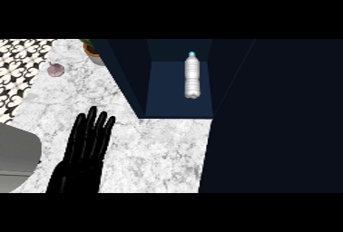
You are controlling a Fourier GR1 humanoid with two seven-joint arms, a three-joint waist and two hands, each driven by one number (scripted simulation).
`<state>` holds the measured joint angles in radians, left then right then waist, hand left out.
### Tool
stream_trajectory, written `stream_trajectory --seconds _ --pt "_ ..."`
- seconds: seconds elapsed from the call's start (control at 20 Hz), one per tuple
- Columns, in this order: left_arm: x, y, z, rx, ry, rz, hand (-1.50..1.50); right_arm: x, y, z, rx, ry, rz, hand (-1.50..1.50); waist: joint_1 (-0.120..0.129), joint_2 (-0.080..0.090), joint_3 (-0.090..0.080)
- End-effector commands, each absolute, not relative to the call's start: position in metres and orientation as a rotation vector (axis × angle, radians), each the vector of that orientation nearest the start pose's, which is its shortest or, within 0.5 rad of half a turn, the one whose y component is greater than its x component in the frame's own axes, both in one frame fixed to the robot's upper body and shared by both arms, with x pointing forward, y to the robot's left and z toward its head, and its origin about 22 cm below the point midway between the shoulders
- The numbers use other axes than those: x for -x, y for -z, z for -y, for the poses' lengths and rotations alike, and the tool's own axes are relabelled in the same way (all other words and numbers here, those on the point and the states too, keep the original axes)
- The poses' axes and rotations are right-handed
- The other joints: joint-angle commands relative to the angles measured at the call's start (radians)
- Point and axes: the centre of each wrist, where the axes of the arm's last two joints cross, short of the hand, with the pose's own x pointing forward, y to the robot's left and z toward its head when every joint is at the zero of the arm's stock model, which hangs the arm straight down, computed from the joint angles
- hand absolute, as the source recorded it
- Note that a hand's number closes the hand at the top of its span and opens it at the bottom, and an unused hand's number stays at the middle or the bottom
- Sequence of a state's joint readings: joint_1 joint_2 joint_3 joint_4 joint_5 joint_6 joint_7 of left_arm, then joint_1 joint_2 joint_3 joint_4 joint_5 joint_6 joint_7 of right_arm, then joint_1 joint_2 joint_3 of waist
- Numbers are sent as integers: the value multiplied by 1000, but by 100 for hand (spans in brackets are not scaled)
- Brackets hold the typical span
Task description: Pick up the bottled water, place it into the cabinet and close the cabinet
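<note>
**Head view: bottle already inside the cabinet, door yet to be closed**

Head view shows the bottled water (193, 75) lying on the dark blue floor of the open cabinet (179, 106), its long axis running away from the robot, blue cap at the far end and base toward the counter's edge. Nothing touches it. It lies up and to the right of the only hand in view, well apart from those fingers, with the cabinet's left wall (127, 77) between.

That hand is the left hand (81, 149), over the marble counter (161, 149) at the lower left, fingers straight and close together, pointing away from the robot and holding nothing. It appears to be resting, not reaching.

Judging from how things lie, the placing is done and closing the cabinet remains. The broad dark panel (275, 118) filling the right side is likely the open door; if so, the move turns on pushing it leftward across the opening, and the right hand would be the nearer one.

The right hand does not show at all. The dark panel has no visible handle, so its hinge side cannot be told. At the far left, a small purplish object (56, 69) and part of a potted plant (92, 50) sit on the counter, the plant cut off by the cabinet.
</note>
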<state>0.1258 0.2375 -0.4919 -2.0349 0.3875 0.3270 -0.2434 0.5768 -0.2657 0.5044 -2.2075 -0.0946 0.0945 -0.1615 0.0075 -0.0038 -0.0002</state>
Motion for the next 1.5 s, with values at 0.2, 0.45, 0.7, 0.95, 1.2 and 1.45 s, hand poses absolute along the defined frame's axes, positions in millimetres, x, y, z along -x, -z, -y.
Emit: stream_trajectory --seconds 0.2,0.45,0.7,0.95,1.2,1.45 --pt "-131 -84 -208 356 -149 1970 -150 -87 -76 172 -590 -524 1648 150 22 0 -2" --pt "-114 -85 -240 334 -193 1951 -150 -77 -98 164 -635 -574 1701 150 16 -2 -3" --pt "-109 -87 -252 324 -225 1977 -150 -78 -110 148 -637 -624 1716 150 18 1 -3" --pt "-97 -88 -270 354 -222 1970 -150 -91 -114 139 -639 -623 1726 150 40 3 -4" --pt "-89 -91 -285 362 -203 1970 -150 -107 -109 126 -659 -547 1698 150 68 5 -5" --pt "-79 -90 -295 375 -197 1949 -150 -136 -120 105 -651 -537 1677 150 64 5 -4"
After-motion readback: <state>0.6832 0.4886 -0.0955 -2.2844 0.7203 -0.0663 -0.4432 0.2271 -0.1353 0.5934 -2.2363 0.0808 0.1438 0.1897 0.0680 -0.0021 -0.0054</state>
